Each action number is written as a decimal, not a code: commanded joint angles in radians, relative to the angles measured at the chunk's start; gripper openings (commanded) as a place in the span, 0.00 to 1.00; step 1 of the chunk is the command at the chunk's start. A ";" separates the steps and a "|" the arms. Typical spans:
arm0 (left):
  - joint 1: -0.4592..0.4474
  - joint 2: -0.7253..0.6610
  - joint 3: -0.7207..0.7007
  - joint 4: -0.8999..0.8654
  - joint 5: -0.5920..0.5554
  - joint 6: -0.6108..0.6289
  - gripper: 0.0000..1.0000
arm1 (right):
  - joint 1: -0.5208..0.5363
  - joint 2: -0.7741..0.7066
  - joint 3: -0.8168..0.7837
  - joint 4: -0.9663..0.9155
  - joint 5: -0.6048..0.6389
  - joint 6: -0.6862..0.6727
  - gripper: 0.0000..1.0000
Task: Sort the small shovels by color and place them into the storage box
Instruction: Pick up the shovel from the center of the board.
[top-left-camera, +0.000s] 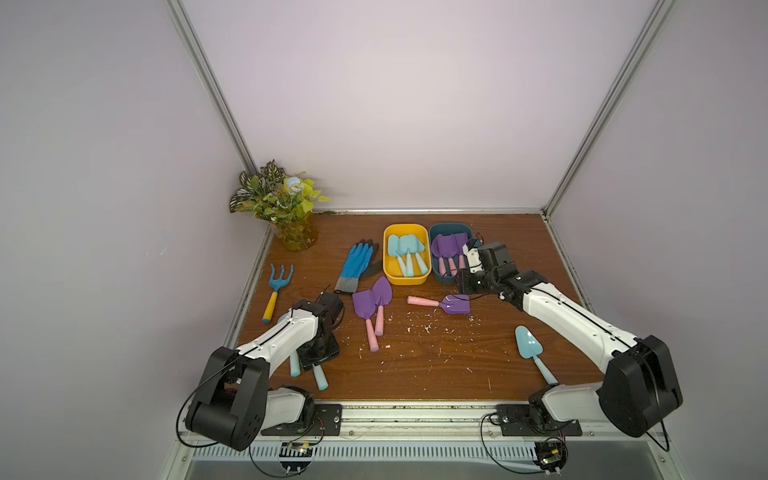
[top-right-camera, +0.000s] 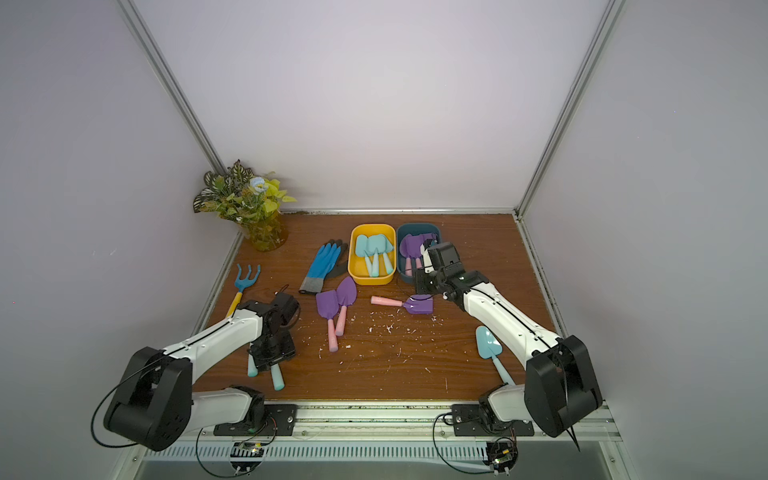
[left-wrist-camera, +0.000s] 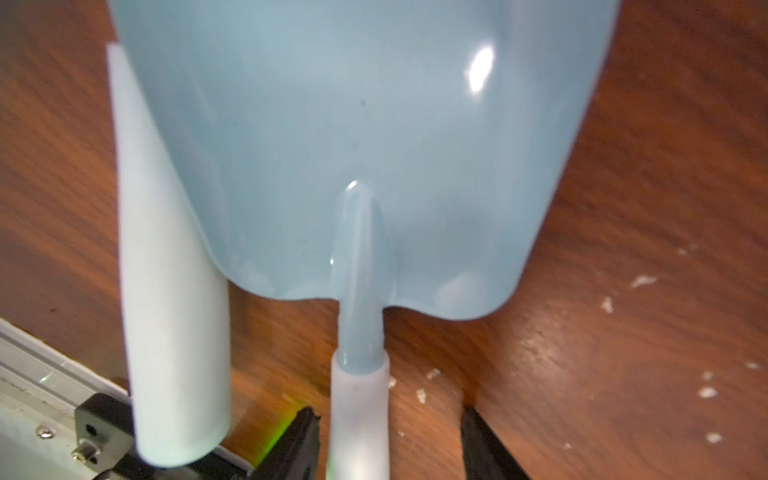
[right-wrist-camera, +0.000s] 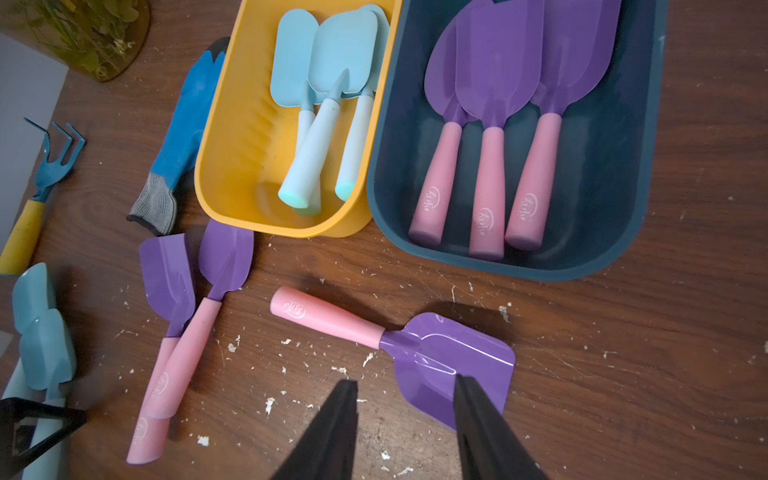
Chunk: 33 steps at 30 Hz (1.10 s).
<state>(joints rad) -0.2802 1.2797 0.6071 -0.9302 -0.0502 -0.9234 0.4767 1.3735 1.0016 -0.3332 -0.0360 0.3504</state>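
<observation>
Worktop (top-left-camera: 457, 374): brown wood-grain board, scratched, flecked with white crumbs (top-left-camera: 419, 328).
Yellow box (top-left-camera: 405, 280): smooth, round-cornered plastic tub at 12 o'clock. Inside is an aqua trio (top-left-camera: 405, 249) of shovels, flat blades overlapping, tapered handles toward 6 o'clock.
Blue box (right-wrist-camera: 602, 166): same shape, dark, touching the yellow box on its 3 o'clock side. Inside is a purple trio (right-wrist-camera: 498, 75), glossy blades and matte pink handles side by side.
Purple pair (top-left-camera: 370, 305): at centre, handles close together; one blade pointed, one square.
Lone purple shovel (top-left-camera: 455, 305): lying flat just toward 6 o'clock of the blue box, handle toward 9 o'clock.
Stray aqua shovel (top-left-camera: 528, 344): at 4 o'clock, beside the right arm.
Left gripper (left-wrist-camera: 388, 411): at 8 o'clock, black jaws parted either side of the round handle of the aqua shovel (left-wrist-camera: 361, 145), a gap on one side, not clamped. The blade is glossy and scooped; a second handle (left-wrist-camera: 174, 291) lies alongside.
Right gripper (right-wrist-camera: 404, 380): released and empty, tapered black fingers above the lone purple shovel's blade.
Others: three-pronged rake (top-left-camera: 280, 278) at 9 o'clock; rubbery glove (top-left-camera: 359, 266) at 11 o'clock; leafy plant (top-left-camera: 276, 195) at 10 o'clock.
</observation>
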 joint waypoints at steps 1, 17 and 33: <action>0.009 -0.031 -0.027 -0.021 0.041 -0.008 0.53 | 0.003 -0.014 -0.002 0.022 -0.023 -0.005 0.44; -0.078 -0.069 -0.074 -0.019 0.053 -0.081 0.42 | 0.003 -0.010 -0.004 0.019 -0.033 -0.004 0.43; -0.082 -0.138 -0.010 -0.010 0.025 -0.055 0.14 | 0.009 -0.035 0.038 -0.028 -0.018 0.029 0.40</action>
<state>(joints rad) -0.3527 1.1610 0.5564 -0.9245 -0.0040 -0.9943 0.4778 1.3743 1.0019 -0.3454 -0.0578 0.3634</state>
